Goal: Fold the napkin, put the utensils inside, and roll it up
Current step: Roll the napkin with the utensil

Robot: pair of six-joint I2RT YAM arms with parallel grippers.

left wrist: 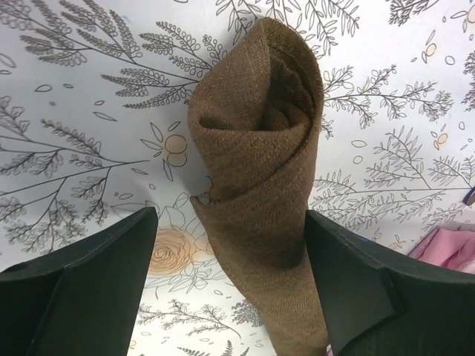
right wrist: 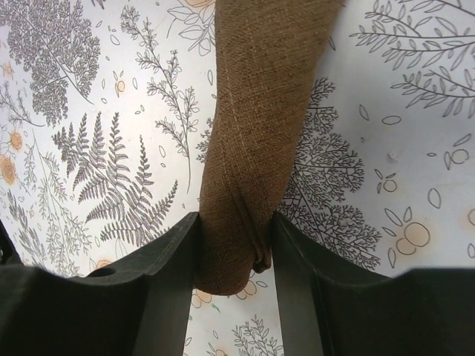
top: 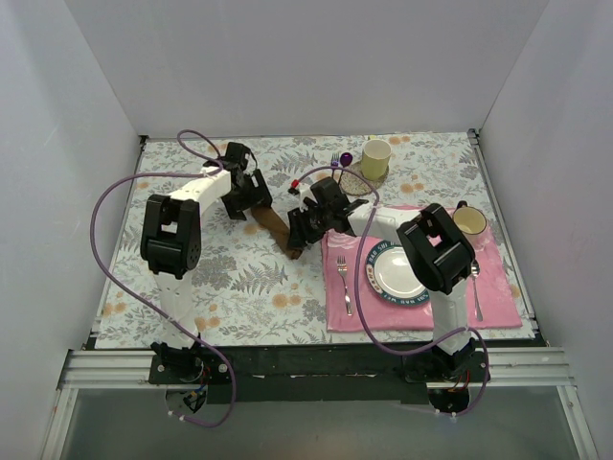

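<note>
Here, rolled napkin (left wrist: 252, 148), right end effector (right wrist: 234, 278) pinching it, left end effector (left wrist: 230, 285) spread, seemingly clear.

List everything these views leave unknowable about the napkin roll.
- Contents: in every view, the folds of the napkin hide whether anything lies inside.
- Near end: in the left wrist view, it is cut off by the bottom edge.
- Far end: in the right wrist view, it is cut off by the top edge.
- Top view: the left gripper and right gripper cover parts of the roll.
</note>
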